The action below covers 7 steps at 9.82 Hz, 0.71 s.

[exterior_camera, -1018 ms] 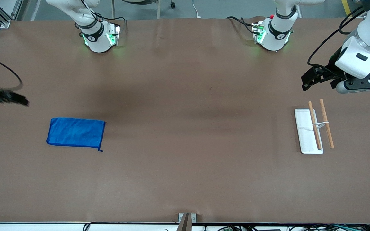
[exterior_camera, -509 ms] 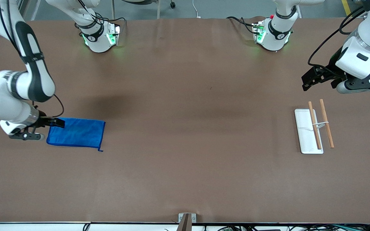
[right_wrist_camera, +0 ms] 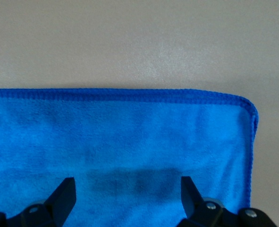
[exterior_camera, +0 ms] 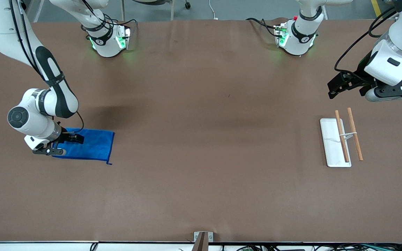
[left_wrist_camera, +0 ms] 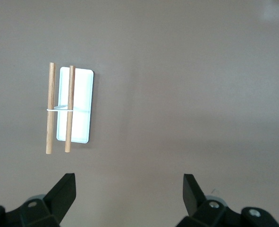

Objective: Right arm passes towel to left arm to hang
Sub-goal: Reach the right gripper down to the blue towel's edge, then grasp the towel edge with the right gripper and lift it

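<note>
Two arms, one towel, one hanging rack; entries follow.

1. Right arm [exterior_camera: 52, 94]. Changed within the last second: from barely in sight at the table's edge, it has swung in and come down at the right arm's end of the table. Right gripper [exterior_camera: 69, 138] now sits low over the end of the towel that lies toward that table edge. Jaws spread wide, one to each side of a strip of cloth in the right wrist view; nothing pinched yet. Reading: the approach looks finished and the pick-up is the step in hand; closing on the cloth appears to come next.

2. Towel [exterior_camera: 94, 146]. Blue, flat on the table, unfolded, small loop at the corner nearest the front camera. Position unchanged over the last second. Stitched edge and one rounded corner plain in the right wrist view [right_wrist_camera: 130, 137].

3. Left arm [exterior_camera: 401, 45]. Waiting, unmoved. Left gripper [exterior_camera: 337, 88] hangs in the air above the table, close to the rack; jaws wide apart, empty.

4. Rack [exterior_camera: 347, 136]. Two wooden rods on a white wire stand over a white tray [exterior_camera: 330, 146], toward the left arm's end, well apart from the towel.

5. Containers: the tray only. Holds nothing but the rack's stand; no cloth on the rods. Handover and hanging both outstanding.
</note>
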Motion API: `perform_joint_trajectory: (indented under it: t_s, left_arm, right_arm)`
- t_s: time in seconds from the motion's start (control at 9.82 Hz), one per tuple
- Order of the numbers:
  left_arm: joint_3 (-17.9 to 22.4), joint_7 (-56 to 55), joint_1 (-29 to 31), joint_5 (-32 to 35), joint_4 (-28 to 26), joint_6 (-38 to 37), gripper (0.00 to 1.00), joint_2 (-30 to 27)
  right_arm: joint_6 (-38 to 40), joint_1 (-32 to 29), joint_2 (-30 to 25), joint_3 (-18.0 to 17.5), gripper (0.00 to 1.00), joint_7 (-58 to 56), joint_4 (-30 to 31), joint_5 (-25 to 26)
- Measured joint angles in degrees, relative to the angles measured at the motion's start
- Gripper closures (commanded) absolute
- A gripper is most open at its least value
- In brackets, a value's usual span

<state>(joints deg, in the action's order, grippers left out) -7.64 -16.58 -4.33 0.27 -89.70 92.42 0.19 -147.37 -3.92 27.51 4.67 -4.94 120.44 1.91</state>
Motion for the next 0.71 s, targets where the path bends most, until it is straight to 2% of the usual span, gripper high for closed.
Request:
perform_joint_trajectory:
  t_s: [0.1, 0.2, 0.31, 0.41, 0.71]
  left_arm:
    - [0.0, 0.0, 0.0, 0.0, 0.0, 0.0, 0.0, 0.0]
    - [0.0, 0.0, 0.0, 0.0, 0.0, 0.0, 0.0, 0.0]
    - [0.0, 0.0, 0.0, 0.0, 0.0, 0.0, 0.0, 0.0]
    - [0.0, 0.0, 0.0, 0.0, 0.0, 0.0, 0.0, 0.0]
    - [0.0, 0.0, 0.0, 0.0, 0.0, 0.0, 0.0, 0.0]
  right_arm:
    - [-3.2, 0.0, 0.1, 0.0, 0.31, 0.0, 1.4, 0.0]
    - [-6.1, 0.0, 0.3, 0.0, 0.59, -0.1, 3.2, 0.0]
    - [-7.3, 0.0, 0.3, 0.0, 0.8, -1.0, 4.1, 0.0]
    - [-7.4, 0.0, 0.0, 0.0, 0.87, -1.8, 4.0, 0.0]
    - [-3.9, 0.0, -0.5, 0.0, 0.93, -2.2, 3.1, 0.0]
